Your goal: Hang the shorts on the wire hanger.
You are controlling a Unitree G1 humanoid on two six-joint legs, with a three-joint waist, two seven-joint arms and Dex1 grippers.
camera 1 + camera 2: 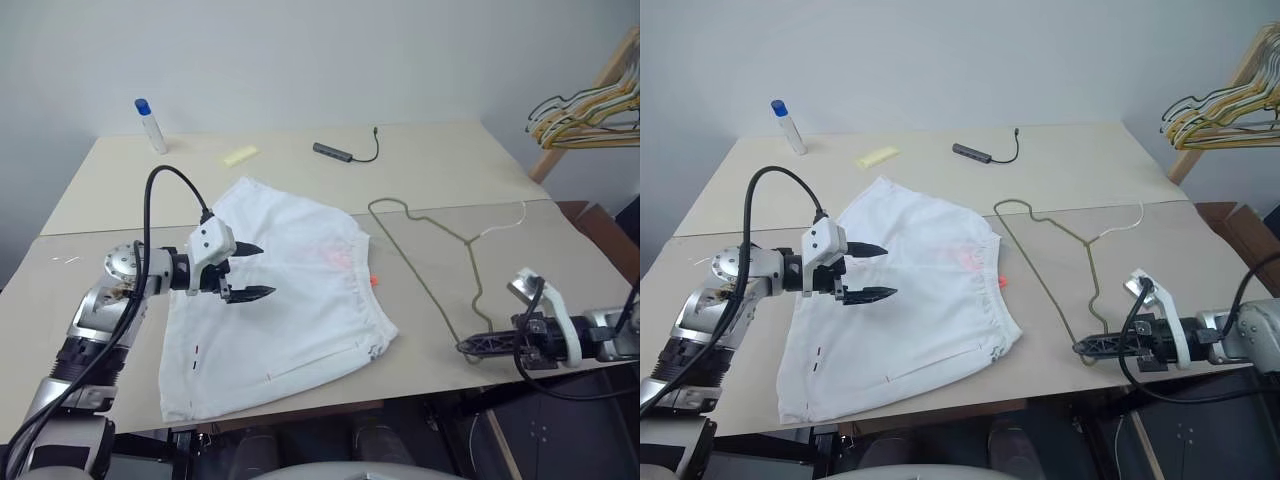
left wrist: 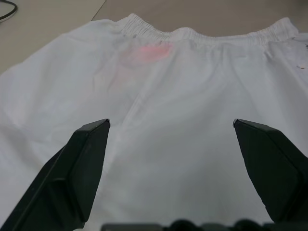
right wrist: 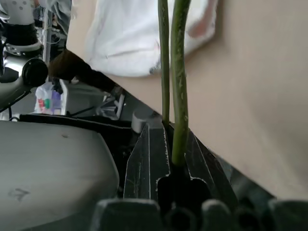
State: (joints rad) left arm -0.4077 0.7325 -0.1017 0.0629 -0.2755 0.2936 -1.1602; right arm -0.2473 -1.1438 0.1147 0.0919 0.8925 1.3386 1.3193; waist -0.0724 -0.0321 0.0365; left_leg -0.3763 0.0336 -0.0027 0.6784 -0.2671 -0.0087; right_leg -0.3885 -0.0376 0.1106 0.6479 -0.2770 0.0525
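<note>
A: The shorts (image 1: 285, 300) lie flat near the table's (image 1: 450, 160) front edge, left gripper (image 1: 250, 272) spread wide above them
B: Right gripper (image 1: 470, 346) clamps the wire hanger (image 1: 425, 262) at the front edge

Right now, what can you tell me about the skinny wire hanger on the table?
The wire hanger is one thin, dark olive-grey wire bent into a triangle with a small hook. It lies flat on the tan table, to the right of the white shorts and not touching them. The right gripper is shut on its corner at the table's front edge; the right wrist view shows two strands of wire pinched between the fingers. The hanger's thin white hook is on its far side.
</note>
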